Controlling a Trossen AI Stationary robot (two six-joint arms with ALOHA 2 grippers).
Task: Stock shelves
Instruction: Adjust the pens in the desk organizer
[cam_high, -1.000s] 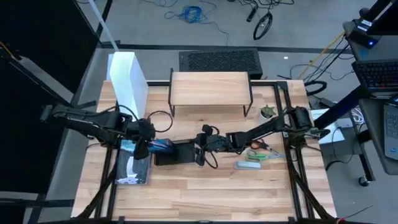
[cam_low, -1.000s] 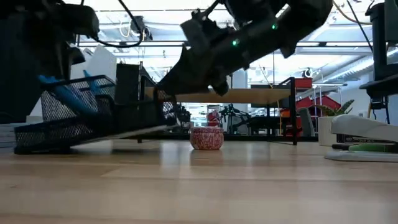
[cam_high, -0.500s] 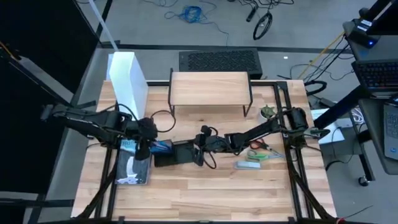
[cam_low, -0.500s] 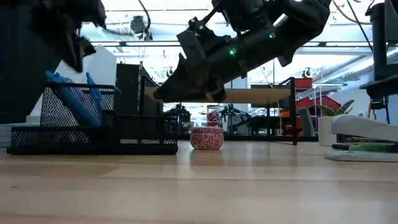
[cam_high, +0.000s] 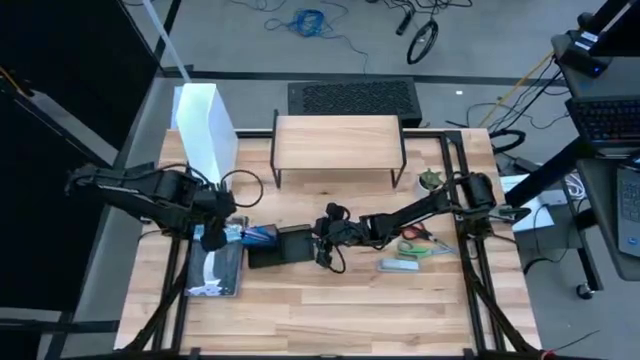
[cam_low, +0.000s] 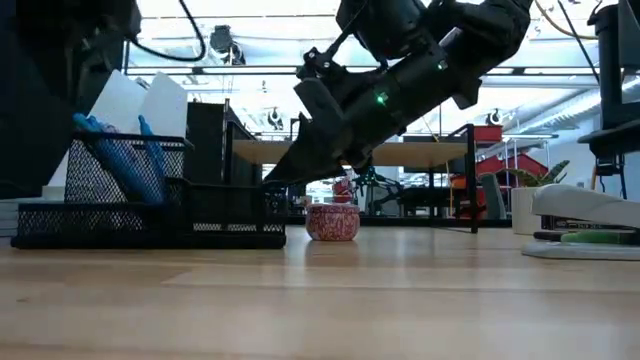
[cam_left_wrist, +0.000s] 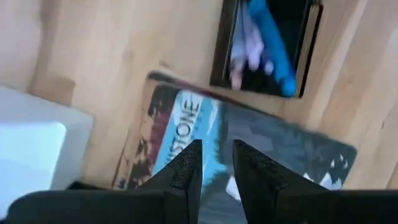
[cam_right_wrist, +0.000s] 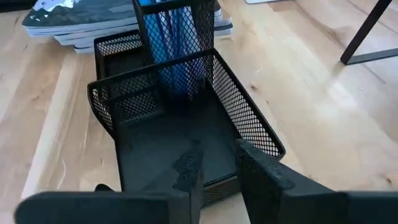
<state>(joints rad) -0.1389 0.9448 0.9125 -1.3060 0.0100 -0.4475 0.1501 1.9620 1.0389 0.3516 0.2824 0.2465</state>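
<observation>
The black mesh organizer, with blue pens in its cup, stands flat on the table. My right gripper hovers over its low tray end, fingers a narrow gap apart, and I see no contact. My left gripper hangs just past the organizer's pen end, above a stack of books, also narrowly open with nothing between its fingers. The shelves, a light-wood riser on black legs, stand at the table's far middle with a bare top.
A tall white file box stands at the far left. The book stack lies left of the organizer. A stapler, scissors and a small plant sit at the right. A small red tin stands near the riser.
A second ago the organizer was tilted, its tray end raised off the table; it now stands level on the wood. My left gripper has drawn back toward the table's left edge, away from the pen end. My right gripper has stayed over the tray end.
</observation>
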